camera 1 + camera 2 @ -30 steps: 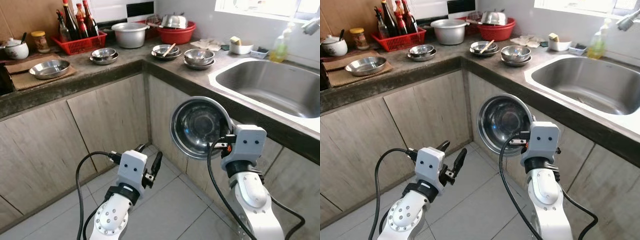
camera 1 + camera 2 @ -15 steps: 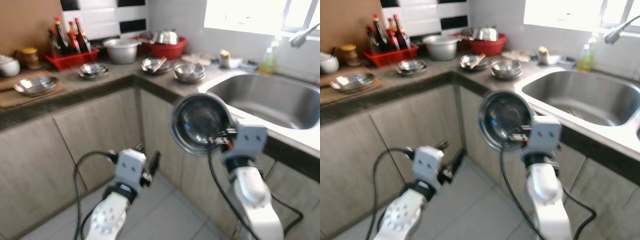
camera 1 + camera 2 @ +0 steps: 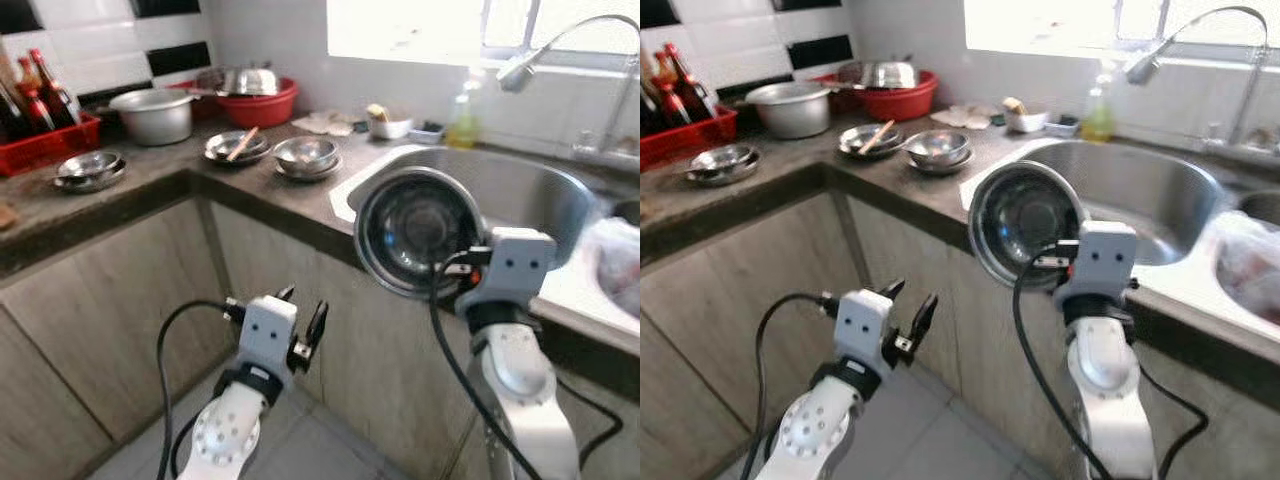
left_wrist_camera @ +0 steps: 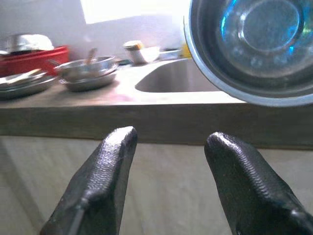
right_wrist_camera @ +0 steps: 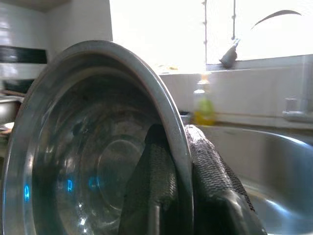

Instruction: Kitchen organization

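Observation:
A steel bowl (image 3: 420, 230) stands on edge in the air in front of the sink (image 3: 520, 190), its hollow facing me. My right gripper (image 3: 470, 268) is shut on the steel bowl (image 5: 98, 161), one finger (image 5: 161, 186) inside the rim and one outside. The left gripper (image 3: 300, 322) hangs low before the cabinet doors, open, with nothing between its fingers (image 4: 105, 176). In the left wrist view the steel bowl (image 4: 249, 44) hangs above the counter edge.
On the counter (image 3: 150, 190) stand stacked steel bowls (image 3: 305, 155), a steel dish with a spoon (image 3: 235, 147), more bowls (image 3: 88, 168), a steel pot (image 3: 155, 112), a red basin (image 3: 255, 100) and a red bottle crate (image 3: 40, 135). The tap (image 3: 520, 65) arches over the sink. Soap bottle (image 3: 462, 120) stands behind.
The camera has swung right, so the counter items have shifted left and the sink and tap are nearer the centre. The right gripper still holds the bowl raised. The left gripper stays low and open.

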### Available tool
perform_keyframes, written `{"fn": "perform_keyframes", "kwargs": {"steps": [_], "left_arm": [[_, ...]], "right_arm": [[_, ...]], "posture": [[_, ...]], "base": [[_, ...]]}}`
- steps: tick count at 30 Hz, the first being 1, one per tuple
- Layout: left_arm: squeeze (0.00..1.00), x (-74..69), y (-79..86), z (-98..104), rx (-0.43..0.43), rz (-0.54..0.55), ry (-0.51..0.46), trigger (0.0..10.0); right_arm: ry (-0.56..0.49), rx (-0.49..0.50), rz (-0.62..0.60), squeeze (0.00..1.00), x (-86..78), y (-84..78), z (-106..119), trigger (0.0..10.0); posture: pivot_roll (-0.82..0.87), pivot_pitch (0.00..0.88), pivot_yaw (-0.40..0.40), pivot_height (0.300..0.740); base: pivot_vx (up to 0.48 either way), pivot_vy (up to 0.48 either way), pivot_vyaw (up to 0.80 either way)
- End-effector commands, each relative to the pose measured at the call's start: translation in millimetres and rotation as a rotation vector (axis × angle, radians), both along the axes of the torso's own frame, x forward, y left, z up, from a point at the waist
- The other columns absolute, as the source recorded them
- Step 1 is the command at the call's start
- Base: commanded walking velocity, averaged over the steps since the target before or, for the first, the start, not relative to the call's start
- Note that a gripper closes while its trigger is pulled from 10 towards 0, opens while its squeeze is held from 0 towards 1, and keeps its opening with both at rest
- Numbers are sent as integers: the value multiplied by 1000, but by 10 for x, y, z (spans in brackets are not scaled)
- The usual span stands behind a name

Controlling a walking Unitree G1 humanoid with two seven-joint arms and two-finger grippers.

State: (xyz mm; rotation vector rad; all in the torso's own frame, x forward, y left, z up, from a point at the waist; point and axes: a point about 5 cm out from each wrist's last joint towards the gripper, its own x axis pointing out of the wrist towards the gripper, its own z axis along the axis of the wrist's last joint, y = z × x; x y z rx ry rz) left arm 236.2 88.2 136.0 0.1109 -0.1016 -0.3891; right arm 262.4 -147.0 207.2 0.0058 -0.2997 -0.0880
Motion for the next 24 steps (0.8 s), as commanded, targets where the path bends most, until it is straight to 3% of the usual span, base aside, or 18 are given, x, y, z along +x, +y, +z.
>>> {"fn": "perform_keyframes", "kwargs": {"steps": [1, 24], "left_arm": [[0, 15, 60, 3, 9, 24, -1, 10000], [0, 16, 77, -37, 18, 39, 12, 10000]], "right_arm": [[-14, 8, 30, 0, 19, 73, 48, 10000], [-14, 5, 34, 0, 127, 50, 127, 10000]], "posture": [[29, 0, -12, 740], [28, 0, -19, 740]], "base": [[352, 0, 0], [343, 0, -117]]}}
